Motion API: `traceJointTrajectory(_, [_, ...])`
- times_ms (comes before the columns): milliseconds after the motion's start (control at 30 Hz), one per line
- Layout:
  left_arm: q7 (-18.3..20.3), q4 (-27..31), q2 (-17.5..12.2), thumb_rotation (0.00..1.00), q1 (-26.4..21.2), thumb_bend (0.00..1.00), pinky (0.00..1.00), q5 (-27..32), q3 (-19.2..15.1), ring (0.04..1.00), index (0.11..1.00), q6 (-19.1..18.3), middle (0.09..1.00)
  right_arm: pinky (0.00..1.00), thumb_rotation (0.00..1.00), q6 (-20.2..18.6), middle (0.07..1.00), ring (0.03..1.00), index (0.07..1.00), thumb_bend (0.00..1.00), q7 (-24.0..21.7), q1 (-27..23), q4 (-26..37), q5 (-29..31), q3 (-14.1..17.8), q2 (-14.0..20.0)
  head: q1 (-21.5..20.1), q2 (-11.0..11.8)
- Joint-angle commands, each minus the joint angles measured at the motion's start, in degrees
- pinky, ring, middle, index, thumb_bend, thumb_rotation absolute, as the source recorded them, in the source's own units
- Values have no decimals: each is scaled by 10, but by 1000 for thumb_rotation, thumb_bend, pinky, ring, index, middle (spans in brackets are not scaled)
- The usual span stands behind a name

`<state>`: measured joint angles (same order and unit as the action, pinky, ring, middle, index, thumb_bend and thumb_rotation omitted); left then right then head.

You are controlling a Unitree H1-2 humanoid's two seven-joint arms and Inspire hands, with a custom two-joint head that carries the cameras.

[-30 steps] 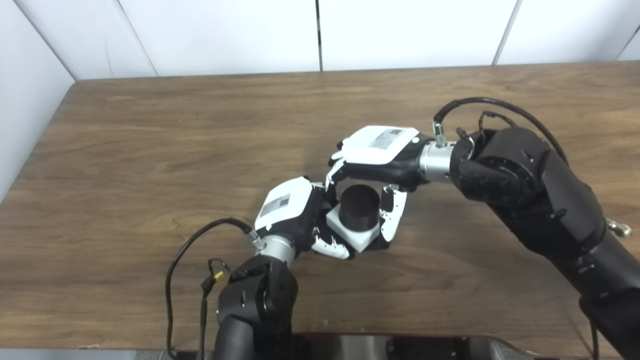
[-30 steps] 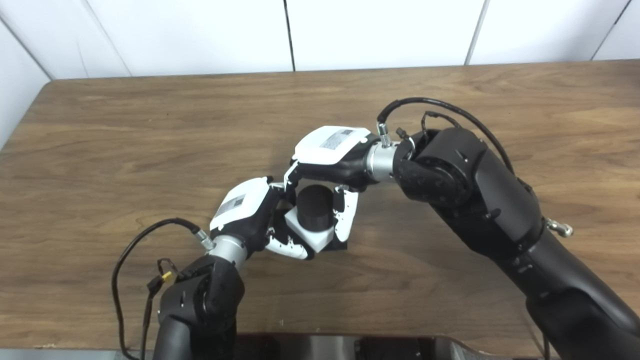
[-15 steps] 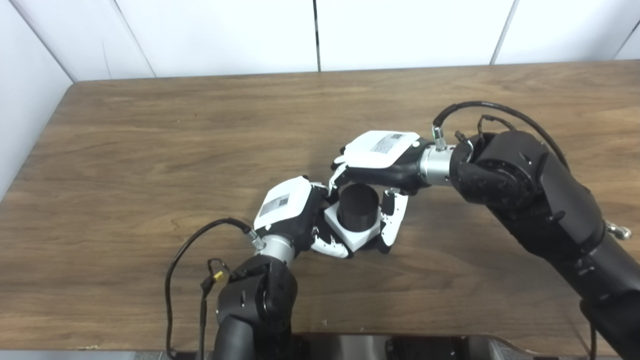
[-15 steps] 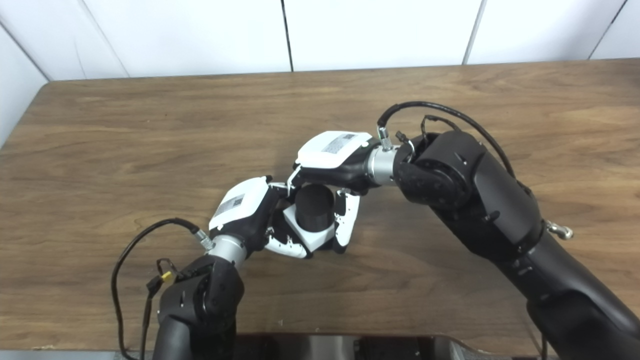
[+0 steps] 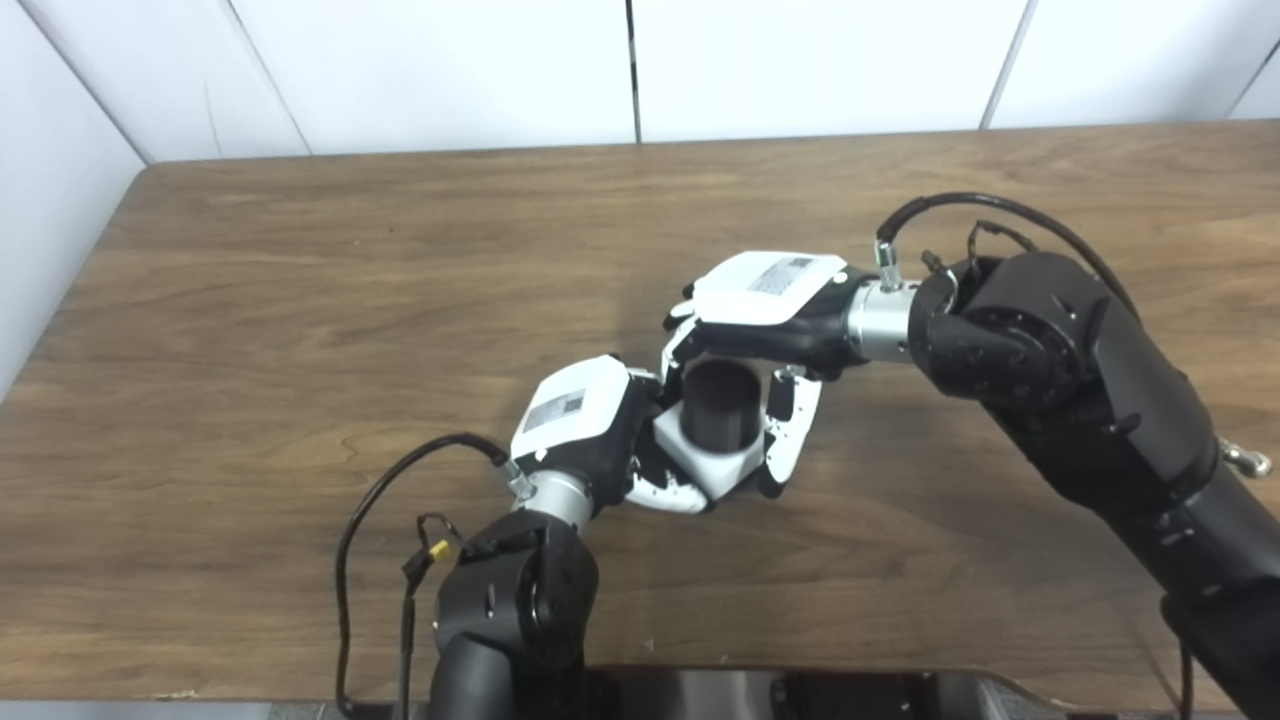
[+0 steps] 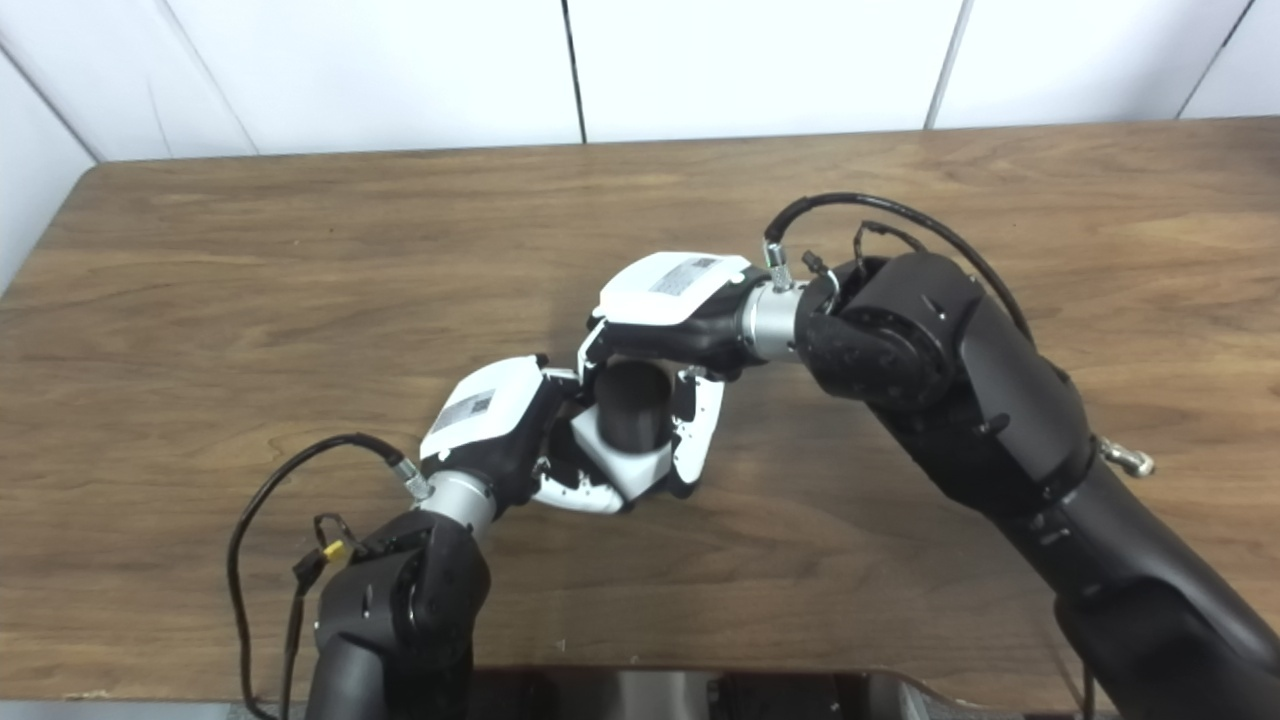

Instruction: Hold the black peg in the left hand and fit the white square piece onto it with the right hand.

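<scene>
The black peg (image 5: 720, 405) stands up through the white square piece (image 5: 706, 463), and both sit between my two hands above the table. My left hand (image 5: 580, 415) comes from the lower left. Its fingers (image 5: 668, 495) curl under the white piece, where the peg's lower end is hidden. My right hand (image 5: 765, 300) reaches over from the right, and its fingers (image 5: 790, 430) and thumb press the sides of the white piece around the peg. The pair is tilted a little toward me.
The brown wooden table (image 5: 300, 280) stretches to the white wall panels at the back. Black cables (image 5: 400, 480) loop off both wrists, at the left forearm and the right forearm (image 5: 960, 205). A dark part of the robot's body lies along the bottom edge (image 5: 800, 695).
The peg and white piece have tilted and risen slightly between the hands. My right hand dipped, then came back up and shifted a little right. The left hand barely moved.
</scene>
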<state>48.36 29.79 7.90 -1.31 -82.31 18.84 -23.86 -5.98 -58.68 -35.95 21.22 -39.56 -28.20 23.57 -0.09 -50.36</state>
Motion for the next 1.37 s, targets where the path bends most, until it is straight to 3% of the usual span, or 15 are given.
traceJointTrajectory(0, [27, 13, -2, 406, -17, 928, 1000, -15, 6, 1000, 802, 20, 890, 1000, 298, -2, 783, 933, 677, 1000, 10, -30, 7, 8, 15, 5, 0, 0])
traceJointTrajectory(133, [50, 12, 1, 423, -20, 991, 1000, -25, 1, 1000, 900, 34, 915, 1000, 291, -1, 782, 926, 663, 1000, 10, -30, 7, 8, 20, 6, 0, 0])
traceJointTrajectory(300, [75, 13, 2, 448, -23, 1000, 1000, -27, -9, 1000, 987, 43, 957, 1000, 299, 2, 782, 924, 669, 1000, 13, -30, 5, 10, 26, 8, 0, 0])
traceJointTrajectory(567, [102, 16, 4, 459, -31, 1000, 1000, -24, -30, 1000, 1000, 52, 986, 1000, 308, 5, 785, 920, 680, 1000, 19, -35, 1, 17, 40, 12, 2, 2])
traceJointTrajectory(800, [89, 24, 15, 487, -32, 1000, 1000, -34, -45, 1000, 1000, 52, 990, 1000, 333, -23, 815, 932, 723, 1000, 15, -46, 4, 22, 61, 12, 1, 7])
traceJointTrajectory(1033, [77, 48, 19, 538, -47, 1000, 1000, -37, -77, 1000, 1000, 53, 991, 1000, 333, -57, 849, 938, 766, 1000, 27, -71, 3, 68, 104, 16, 1, 17])
traceJointTrajectory(1200, [59, 70, 19, 567, -60, 1000, 1000, 3, -116, 1000, 1000, 45, 991, 935, 345, -96, 864, 932, 795, 1000, 25, -93, -2, 79, 122, 27, -3, 23])
traceJointTrajectory(1333, [42, 83, 25, 591, -67, 995, 1000, 63, -160, 1000, 1000, 14, 1000, 844, 371, -87, 858, 903, 807, 1000, 38, -86, -33, 114, 142, 54, -5, 29])
